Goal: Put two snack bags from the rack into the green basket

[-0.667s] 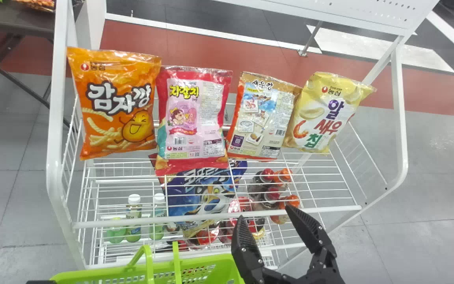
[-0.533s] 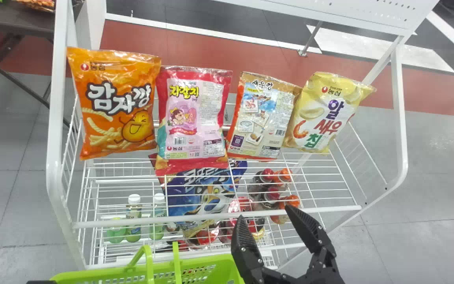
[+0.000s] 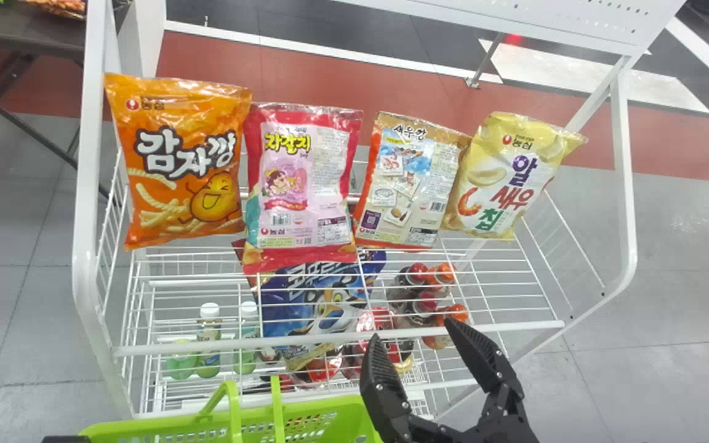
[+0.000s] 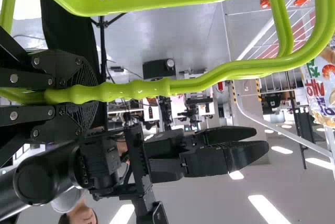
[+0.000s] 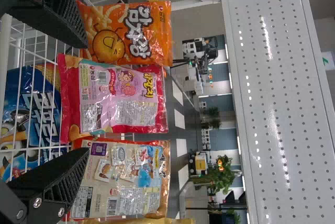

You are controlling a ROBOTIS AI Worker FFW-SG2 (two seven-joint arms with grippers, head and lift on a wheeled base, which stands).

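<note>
Four snack bags stand in a row on the white wire rack: an orange bag (image 3: 182, 163), a pink-red bag (image 3: 302, 184), a brown-and-orange bag (image 3: 410, 181) and a yellow bag (image 3: 511, 175). My right gripper (image 3: 415, 330) is open at the rack's front edge, below the bags in the head view. In the right wrist view, the pink-red bag (image 5: 115, 98) stands ahead of the open right gripper (image 5: 86, 98). The green basket (image 3: 324, 421) is at the bottom of the head view. In the left wrist view my left gripper (image 4: 94, 94) is shut on its handle (image 4: 141, 89).
The rack's front bar (image 3: 330, 338) runs between the right gripper and the bags. A blue bag (image 3: 317, 295), bottles (image 3: 208, 338) and red packs sit on the lower shelf. White side frames (image 3: 625, 184) flank the bags. A perforated panel (image 5: 282, 98) shows in the right wrist view.
</note>
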